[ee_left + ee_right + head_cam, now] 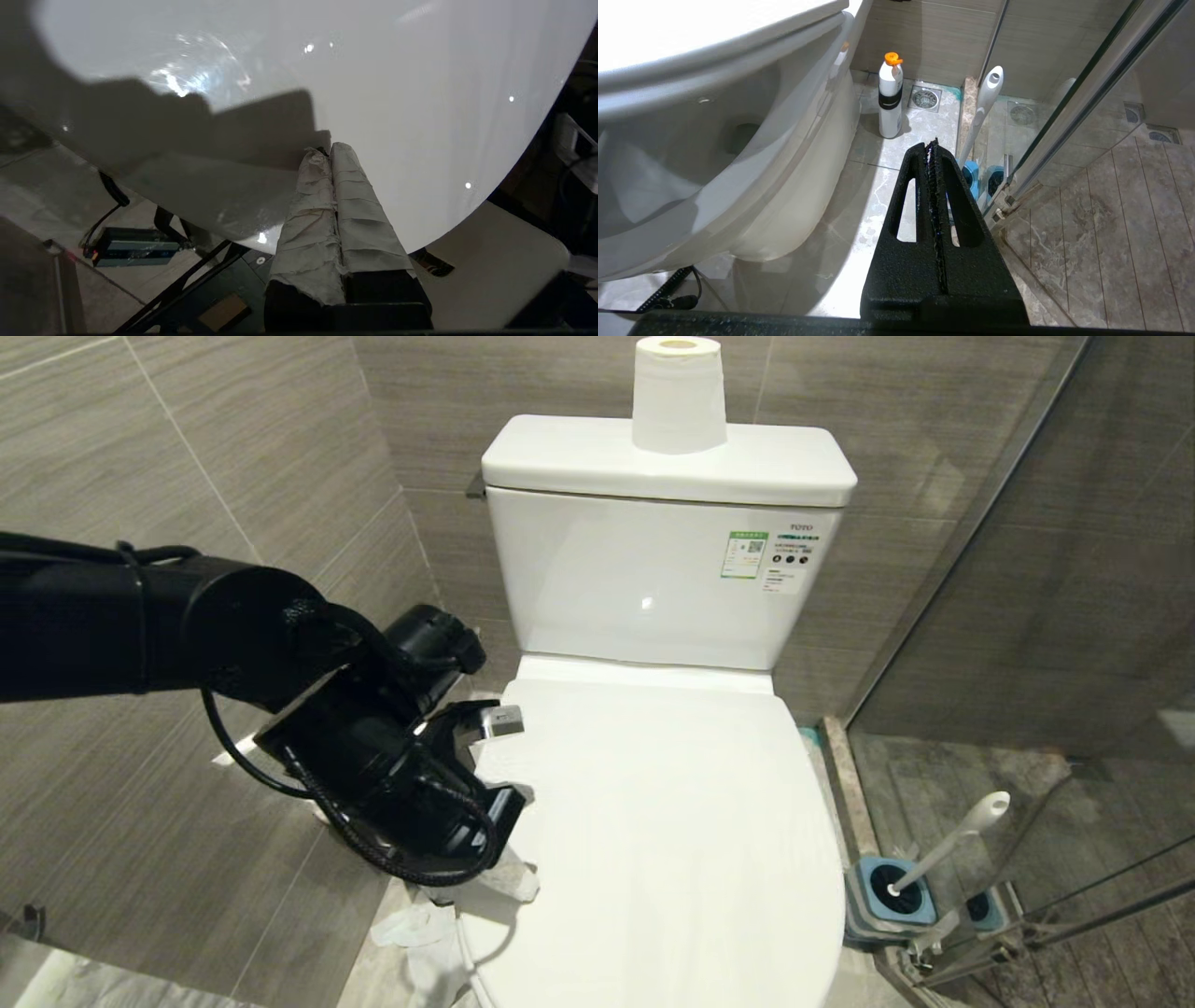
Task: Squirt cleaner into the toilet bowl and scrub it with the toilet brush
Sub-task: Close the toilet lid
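Observation:
The toilet bowl (672, 821) is white and glossy; its lid is down, so the basin is hidden. Its outer wall (775, 196) shows in the right wrist view. My left gripper (515, 882), on the black left arm, is at the lid's left edge, its tape-wrapped fingers (348, 205) pressed together, shut and empty over the lid. The toilet brush (952, 840) leans in its blue base on the floor to the right, its white handle (983, 107) up. A white cleaner bottle (890, 95) with an orange cap stands on the floor. My right gripper (933, 145) hangs shut and empty, low beside the bowl.
A paper roll (679, 394) stands on the cistern (667, 462). A glass shower door (1027, 569) closes off the right side, with the brush's blue base (892, 891) at its foot. A crumpled white bag (411, 926) lies left of the bowl. A floor drain (926, 98) sits behind the bottle.

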